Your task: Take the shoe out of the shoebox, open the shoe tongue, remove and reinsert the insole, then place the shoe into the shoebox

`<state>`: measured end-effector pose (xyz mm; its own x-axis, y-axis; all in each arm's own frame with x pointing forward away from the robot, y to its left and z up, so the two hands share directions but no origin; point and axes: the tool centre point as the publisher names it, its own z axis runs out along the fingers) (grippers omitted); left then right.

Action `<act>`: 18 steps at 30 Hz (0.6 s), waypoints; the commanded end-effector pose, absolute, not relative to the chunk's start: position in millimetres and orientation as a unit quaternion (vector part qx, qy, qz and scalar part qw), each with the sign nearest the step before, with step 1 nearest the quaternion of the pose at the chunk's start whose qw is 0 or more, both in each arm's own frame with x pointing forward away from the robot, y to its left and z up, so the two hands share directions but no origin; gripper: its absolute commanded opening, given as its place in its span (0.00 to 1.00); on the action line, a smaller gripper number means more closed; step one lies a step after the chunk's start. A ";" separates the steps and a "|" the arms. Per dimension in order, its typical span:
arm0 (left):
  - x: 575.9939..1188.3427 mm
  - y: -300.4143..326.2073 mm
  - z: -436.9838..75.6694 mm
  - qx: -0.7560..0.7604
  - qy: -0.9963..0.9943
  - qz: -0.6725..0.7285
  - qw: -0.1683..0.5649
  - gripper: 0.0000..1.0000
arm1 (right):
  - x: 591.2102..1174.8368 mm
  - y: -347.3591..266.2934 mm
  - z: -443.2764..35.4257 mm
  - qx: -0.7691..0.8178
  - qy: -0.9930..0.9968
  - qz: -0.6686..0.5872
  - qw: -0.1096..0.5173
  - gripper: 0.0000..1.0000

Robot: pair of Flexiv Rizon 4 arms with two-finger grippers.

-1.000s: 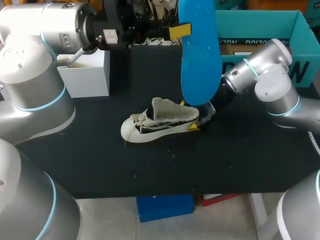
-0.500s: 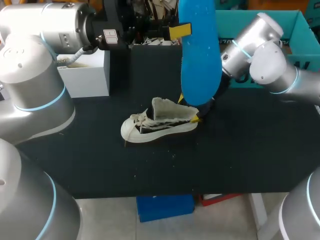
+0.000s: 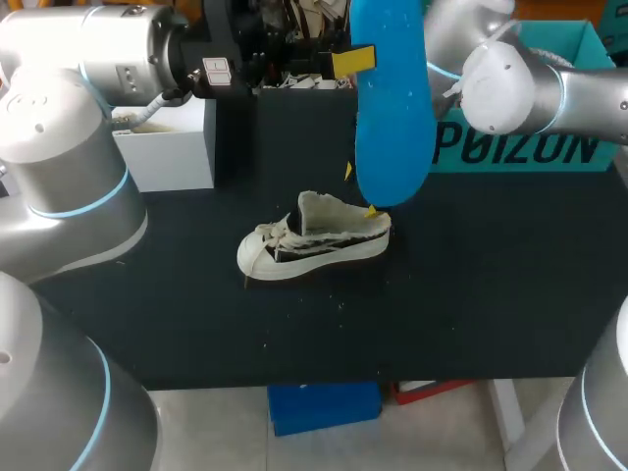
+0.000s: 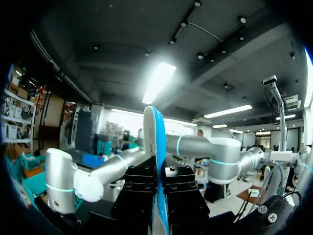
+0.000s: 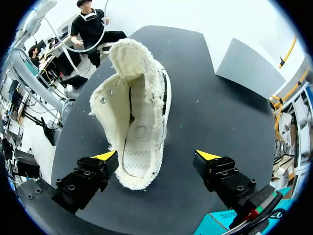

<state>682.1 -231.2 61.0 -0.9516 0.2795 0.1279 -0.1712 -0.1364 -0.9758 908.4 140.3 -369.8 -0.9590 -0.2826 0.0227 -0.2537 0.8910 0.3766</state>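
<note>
— Two grippers, two jobs: our left gripper [image 4: 159, 191] is clamped on the blue insole [image 4: 155, 142], holding it upright, clear of the shoe [image 5: 137, 112].
— Our right gripper [image 5: 156, 155]?
— Fingers spread, empty; the heel lies just under them, for steadying, we judge. The shoebox [image 3: 510, 147] sits behind that gripper, a teal box [image 3: 167, 142]; the hanging insole crowds our right arm [image 3: 500, 83].

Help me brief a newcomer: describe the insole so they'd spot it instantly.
On the black table stands a cream shoe. Above it the left gripper holds the insole upright: flat, foot-shaped, bright blue, unlike the teal box behind.
</note>
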 end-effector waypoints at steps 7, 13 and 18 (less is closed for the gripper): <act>682.0 -233.3 60.7 -0.042 -0.639 0.754 0.148 0.00 | 906.0 168.3 -363.5 0.169 -0.985 0.024 -0.008 1.00; 682.0 -233.3 60.7 -0.042 -0.639 0.754 0.148 0.00 | 908.1 185.5 -363.4 0.184 -0.982 0.023 -0.024 1.00; 682.0 -233.3 60.7 -0.042 -0.639 0.754 0.148 0.00 | 909.0 198.8 -366.0 0.196 -0.980 0.016 -0.030 1.00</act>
<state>682.1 -231.3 61.1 -0.9516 0.2795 0.1280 -0.1713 -0.1363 -0.9757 907.7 190.7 -362.2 -0.9212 -0.3849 -0.0572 -0.3880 0.9198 0.0592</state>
